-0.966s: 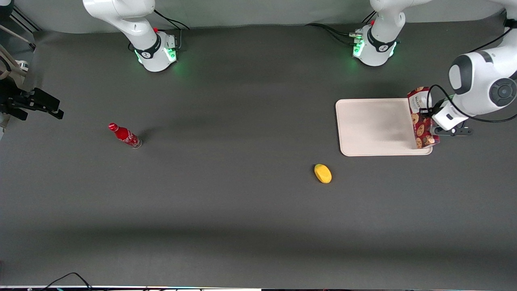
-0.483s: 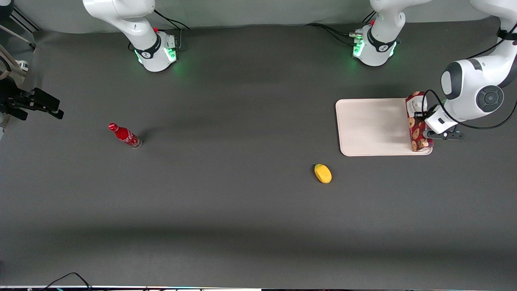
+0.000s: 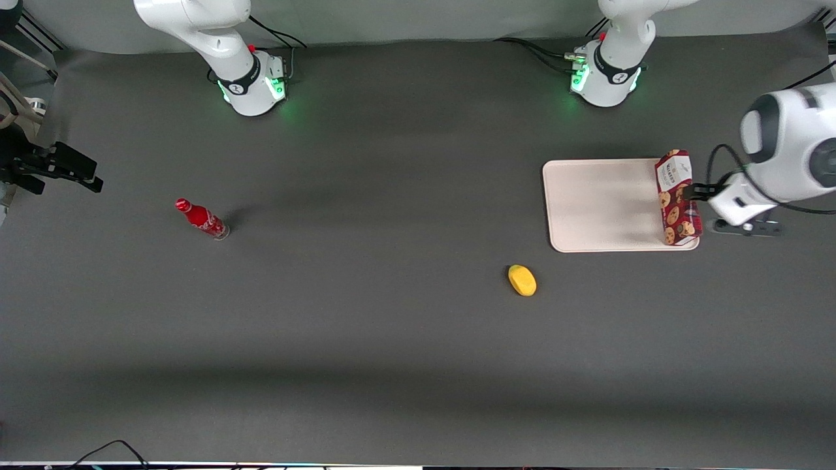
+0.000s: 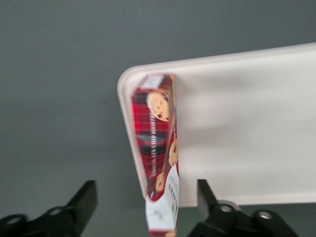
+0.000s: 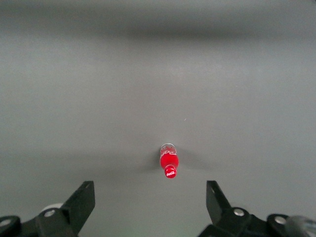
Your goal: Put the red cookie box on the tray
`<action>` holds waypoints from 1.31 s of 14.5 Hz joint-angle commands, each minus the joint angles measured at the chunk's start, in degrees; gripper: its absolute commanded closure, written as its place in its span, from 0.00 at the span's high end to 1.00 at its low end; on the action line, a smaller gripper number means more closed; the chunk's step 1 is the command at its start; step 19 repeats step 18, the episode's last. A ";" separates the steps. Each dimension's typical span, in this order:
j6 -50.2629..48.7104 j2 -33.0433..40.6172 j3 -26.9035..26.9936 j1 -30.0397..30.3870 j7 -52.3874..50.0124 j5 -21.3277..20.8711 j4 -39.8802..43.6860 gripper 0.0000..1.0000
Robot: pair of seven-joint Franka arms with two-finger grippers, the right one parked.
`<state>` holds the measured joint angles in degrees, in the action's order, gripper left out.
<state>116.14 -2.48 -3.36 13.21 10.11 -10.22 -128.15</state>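
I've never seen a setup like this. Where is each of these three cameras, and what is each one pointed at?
Front view: high above the table, looking down; both arm bases show.
Left wrist view: on the working arm, looking down past its open gripper at the red cookie box standing along the tray edge.
Right wrist view: on the parked arm, facing a small red bottle.
Shared: box and tray also show from the front.

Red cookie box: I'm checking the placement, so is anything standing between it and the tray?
Nothing visible does. The red cookie box already rests on the tray along its edge nearest the working arm, and the open end effector straddles the box without touching.
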 commanded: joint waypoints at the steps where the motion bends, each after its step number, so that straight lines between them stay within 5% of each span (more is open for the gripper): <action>1: -13.54 0.72 -2.78 0.06 -2.63 0.11 15.95 1.00; 9: -28.77 0.19 -6.92 0.07 -9.92 9.57 39.27 1.00; 19: -29.04 0.10 -6.92 -0.11 -8.10 11.89 40.87 1.00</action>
